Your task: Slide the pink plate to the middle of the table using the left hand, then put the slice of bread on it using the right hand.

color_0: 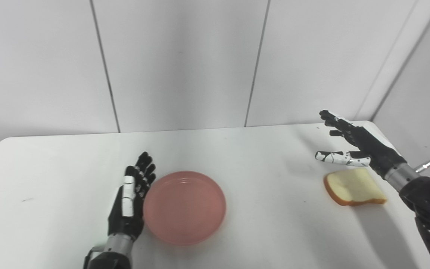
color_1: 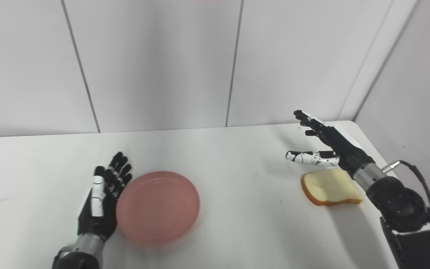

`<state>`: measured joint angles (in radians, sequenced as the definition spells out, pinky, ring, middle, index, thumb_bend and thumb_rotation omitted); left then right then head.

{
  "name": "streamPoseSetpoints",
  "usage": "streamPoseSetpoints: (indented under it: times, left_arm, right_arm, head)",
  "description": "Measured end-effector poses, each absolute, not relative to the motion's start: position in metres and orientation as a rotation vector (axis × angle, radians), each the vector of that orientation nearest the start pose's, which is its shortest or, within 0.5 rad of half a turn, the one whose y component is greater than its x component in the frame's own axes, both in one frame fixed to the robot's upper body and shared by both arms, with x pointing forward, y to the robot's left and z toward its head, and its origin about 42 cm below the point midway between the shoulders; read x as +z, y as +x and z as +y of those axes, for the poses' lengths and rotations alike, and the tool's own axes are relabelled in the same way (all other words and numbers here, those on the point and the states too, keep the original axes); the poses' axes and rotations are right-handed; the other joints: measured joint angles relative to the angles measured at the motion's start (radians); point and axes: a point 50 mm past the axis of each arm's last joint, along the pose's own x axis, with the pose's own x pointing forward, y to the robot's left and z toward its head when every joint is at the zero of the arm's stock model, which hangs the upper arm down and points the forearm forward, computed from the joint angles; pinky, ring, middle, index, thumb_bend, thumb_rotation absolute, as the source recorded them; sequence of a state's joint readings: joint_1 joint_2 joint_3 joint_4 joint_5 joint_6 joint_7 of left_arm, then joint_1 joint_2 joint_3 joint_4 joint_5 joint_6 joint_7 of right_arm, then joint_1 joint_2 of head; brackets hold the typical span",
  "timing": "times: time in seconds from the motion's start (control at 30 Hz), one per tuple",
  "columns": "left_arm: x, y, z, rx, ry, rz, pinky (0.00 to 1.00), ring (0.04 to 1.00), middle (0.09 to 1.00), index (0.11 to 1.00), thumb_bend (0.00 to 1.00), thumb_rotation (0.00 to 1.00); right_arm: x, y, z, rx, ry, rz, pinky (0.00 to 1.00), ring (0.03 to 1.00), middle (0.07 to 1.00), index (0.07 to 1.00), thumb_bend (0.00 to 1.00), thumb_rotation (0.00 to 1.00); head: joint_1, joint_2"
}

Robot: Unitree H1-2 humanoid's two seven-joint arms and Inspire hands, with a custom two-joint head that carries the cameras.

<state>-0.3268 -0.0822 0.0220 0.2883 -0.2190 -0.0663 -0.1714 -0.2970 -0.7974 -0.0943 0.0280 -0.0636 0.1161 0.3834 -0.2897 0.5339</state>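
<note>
One pink plate (color_0: 184, 207) sits on the white table (color_0: 237, 157), near edge, left of centre, empty. Left hand (color_0: 131, 198) lies flat-edged just beside the plate's left rim, touching or nearly so, fingers straight and spread, holding nothing. Plate looks like rigid plastic, light, shallow raised rim, probably slick on this smooth top; should slide easily with a sideways push on the left rim, no grasp needed, but could spin or overshoot if pushed off-centre. One slice of bread (color_0: 354, 186) lies flat at the right side of the table, well apart from the plate, crust edge toward the near side. Right hand (color_0: 351, 144) hovers just beyond the bread's far edge, fingers extended and apart, thumb out to the left, holding nothing. Bread reads soft, light, squashable; best pinched gently across opposite crust edges. Lying flat makes getting a finger under it awkward. Count: one plate, one slice, two hands. Plate not yet at middle.
</note>
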Motion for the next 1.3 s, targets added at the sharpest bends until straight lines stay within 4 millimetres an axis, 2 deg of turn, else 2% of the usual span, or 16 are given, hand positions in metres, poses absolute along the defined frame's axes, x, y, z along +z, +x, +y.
streamPoseSetpoints:
  times: [0.1, 0.27, 0.43, 0.57, 0.73, 0.83, 0.93, 1.1, 1.3]
  left_arm:
    - [0.129, 0.382, 0.153, -0.25, -0.277, -0.104, 0.99, 0.988, 0.989, 0.903, 0.66, 0.99]
    - [0.129, 0.381, 0.162, -0.261, -0.266, -0.106, 1.0, 0.986, 0.991, 0.904, 0.67, 0.99]
    - [0.128, 0.381, 0.167, -0.269, -0.281, -0.105, 1.0, 0.993, 0.995, 0.921, 0.68, 0.98]
    - [0.129, 0.381, 0.169, -0.27, -0.284, -0.103, 1.0, 0.995, 0.988, 0.924, 0.68, 0.98]
    - [0.129, 0.382, 0.17, -0.27, -0.282, -0.103, 1.0, 0.994, 0.989, 0.927, 0.67, 0.98]
    - [0.129, 0.382, 0.171, -0.27, -0.28, -0.102, 1.0, 0.992, 0.99, 0.926, 0.67, 0.98]
    - [0.129, 0.382, 0.172, -0.27, -0.278, -0.103, 1.0, 0.986, 0.987, 0.923, 0.67, 0.98]
    - [0.129, 0.382, 0.171, -0.271, -0.277, -0.102, 1.0, 0.98, 0.984, 0.923, 0.68, 0.97]
    - [0.129, 0.382, 0.172, -0.271, -0.278, -0.1, 1.0, 0.992, 0.986, 0.915, 0.68, 0.98]
  right_arm:
    - [0.284, 0.357, -0.451, 0.179, -0.926, 0.049, 0.92, 0.998, 0.996, 0.923, 0.99, 0.33]
    - [0.286, 0.356, -0.461, 0.198, -1.002, 0.171, 0.95, 1.0, 0.999, 0.926, 0.99, 0.2]
    - [0.295, 0.362, -0.469, 0.218, -1.113, 0.252, 0.93, 1.0, 0.999, 0.943, 0.99, 0.11]
    - [0.299, 0.367, -0.469, 0.232, -1.248, 0.315, 0.99, 1.0, 0.993, 0.945, 1.0, 0.17]
    - [0.301, 0.37, -0.469, 0.249, -1.479, 0.386, 1.0, 1.0, 0.99, 0.962, 1.0, 0.28]
    - [0.303, 0.373, -0.466, 0.266, -1.639, 0.421, 1.0, 1.0, 0.992, 0.96, 1.0, 0.24]
    - [0.303, 0.376, -0.464, 0.275, -1.701, 0.437, 1.0, 1.0, 0.998, 0.967, 1.0, 0.19]
    - [0.296, 0.378, -0.46, 0.298, -1.738, 0.477, 1.0, 1.0, 1.0, 0.97, 1.0, 0.16]
    - [0.288, 0.379, -0.46, 0.331, -1.75, 0.519, 1.0, 1.0, 1.0, 0.978, 1.0, 0.21]
  head:
    - [-0.02, -0.003]
    - [-0.068, -0.006]
    - [-0.086, -0.002]
    - [-0.094, -0.003]
    - [-0.101, 0.0]
    - [-0.106, 0.002]
    - [-0.108, 0.003]
    - [-0.112, 0.006]
    - [-0.112, 0.005]
